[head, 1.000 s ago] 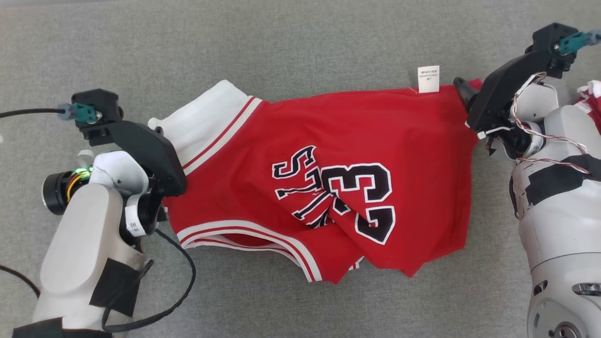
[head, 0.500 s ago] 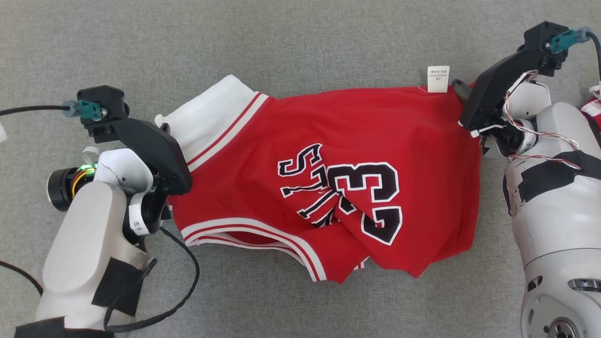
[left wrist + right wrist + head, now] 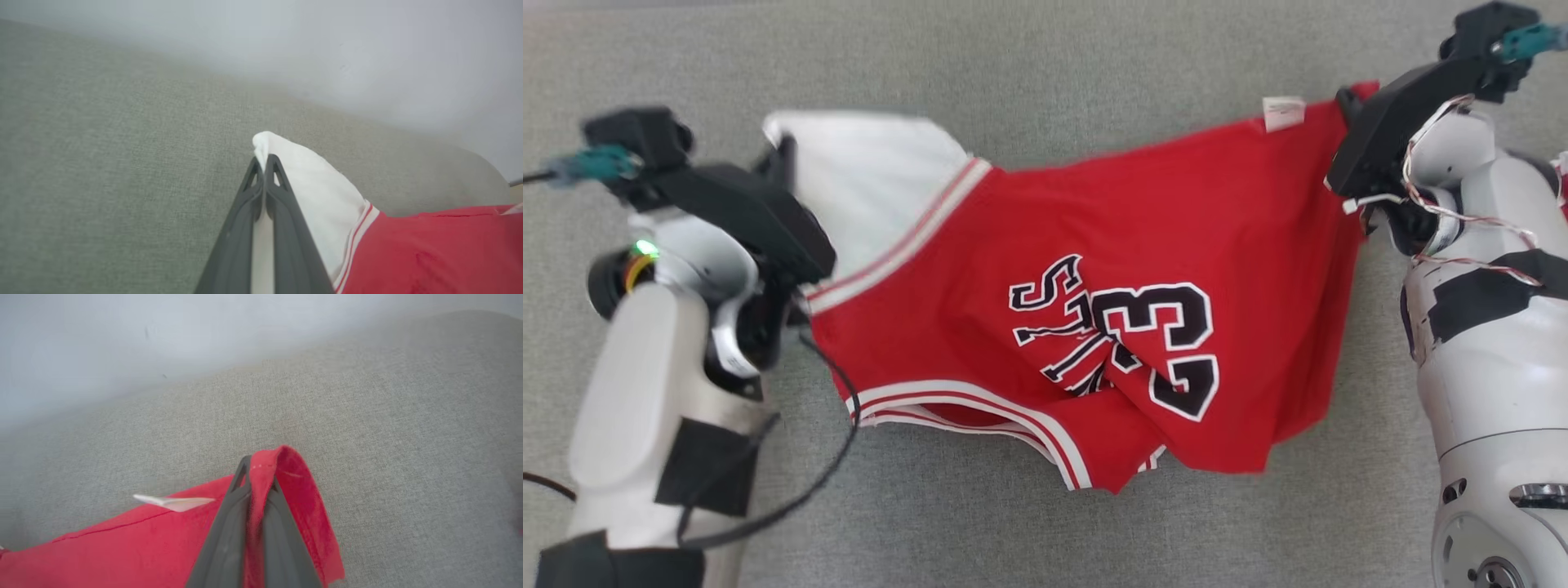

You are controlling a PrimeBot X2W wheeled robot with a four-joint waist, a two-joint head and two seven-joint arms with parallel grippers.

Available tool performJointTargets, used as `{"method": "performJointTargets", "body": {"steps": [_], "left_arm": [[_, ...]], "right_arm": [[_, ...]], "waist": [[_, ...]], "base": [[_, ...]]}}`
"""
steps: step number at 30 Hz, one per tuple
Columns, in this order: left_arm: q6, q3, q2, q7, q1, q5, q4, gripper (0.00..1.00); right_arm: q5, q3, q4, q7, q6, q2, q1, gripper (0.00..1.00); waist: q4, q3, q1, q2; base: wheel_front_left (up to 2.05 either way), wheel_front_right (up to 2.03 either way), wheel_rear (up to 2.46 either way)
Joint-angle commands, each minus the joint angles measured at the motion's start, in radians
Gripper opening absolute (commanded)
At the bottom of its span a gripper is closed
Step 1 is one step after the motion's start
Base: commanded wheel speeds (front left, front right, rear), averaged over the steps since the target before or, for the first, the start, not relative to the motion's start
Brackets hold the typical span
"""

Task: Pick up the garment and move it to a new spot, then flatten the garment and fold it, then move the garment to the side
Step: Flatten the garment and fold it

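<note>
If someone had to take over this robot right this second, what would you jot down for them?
Hands: left hand shut on the white corner of the garment; right hand shut on its red corner, beside the white label.
Things: the garment's top edge is stretched between both hands over the grey cloth surface; its lower part is creased and bunched around the number 23.
Done: both top corners gripped.
Left: lay it at its spot, flatten it, fold it, move it aside.
</note>
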Motion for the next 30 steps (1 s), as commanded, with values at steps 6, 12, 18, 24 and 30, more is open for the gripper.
{"method": "performJointTargets", "body": {"steps": [6, 12, 18, 24, 30], "left_arm": [[-0.056, 0.059, -0.002, -0.107, -0.080, -0.059, -0.042, 0.00], [-0.094, 0.088, 0.006, -0.172, -0.152, -0.078, -0.075, 0.00], [-0.117, 0.097, 0.015, -0.213, -0.218, -0.085, -0.095, 0.00], [-0.135, 0.100, 0.028, -0.259, -0.283, -0.073, -0.094, 0.00], [-0.149, 0.106, 0.032, -0.286, -0.345, -0.086, -0.100, 0.00]], "right_arm": [[0.083, 0.069, -0.092, -0.059, -0.003, -0.027, -0.005, 0.00], [0.156, 0.122, -0.198, -0.092, -0.003, -0.053, 0.028, 0.00], [0.186, 0.145, -0.303, -0.094, -0.003, -0.079, 0.054, 0.00], [0.197, 0.150, -0.391, -0.099, -0.003, -0.107, 0.068, 0.00], [0.201, 0.158, -0.479, -0.106, -0.003, -0.132, 0.078, 0.00]], "waist": [[-0.008, -0.066, 0.0000, -0.0001], [-0.018, -0.145, 0.0000, -0.0001], [-0.025, -0.214, 0.0000, -0.0001], [-0.028, -0.269, 0.0000, -0.0001], [-0.034, -0.294, 0.0000, -0.0001]], "base": [[0.00, 0.00, 0.00], [0.00, 0.00, 0.00], [0.00, 0.00, 0.00], [0.00, 0.00, 0.00], [0.00, 0.00, 0.00]]}}
